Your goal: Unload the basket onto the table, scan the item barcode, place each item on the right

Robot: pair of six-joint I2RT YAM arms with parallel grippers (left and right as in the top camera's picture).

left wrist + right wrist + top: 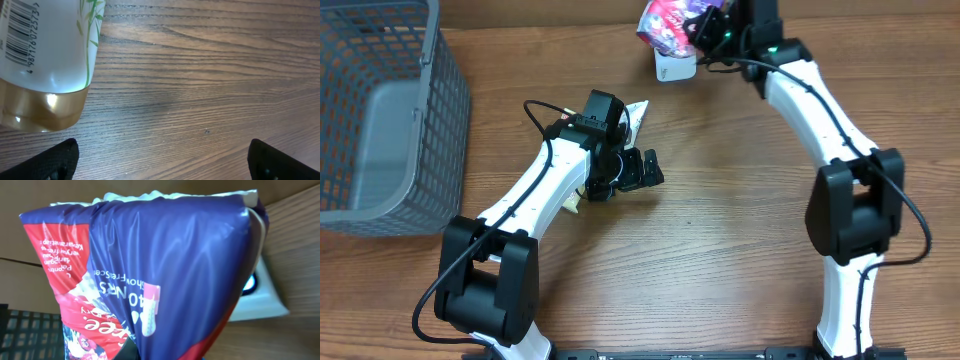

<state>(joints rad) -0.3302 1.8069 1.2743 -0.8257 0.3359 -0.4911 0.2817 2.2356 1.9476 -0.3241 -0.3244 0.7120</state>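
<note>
Purple-and-red glossy plastic pack (665,25) sits clamped in the right claw (705,28), its length running out leftward from it, with the small white scanner (675,68) on the worktop (720,250) just beside the pack, nearer this arm than the wide-open left claw (638,172).

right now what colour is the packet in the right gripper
The packet: purple and red, white lettering; best in right wrist view.

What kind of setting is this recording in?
Likely a mock shop checkout on a wooden table: a grey mesh basket, a barcoded bottle, and a purple packet by a white scanner-like device.
</note>
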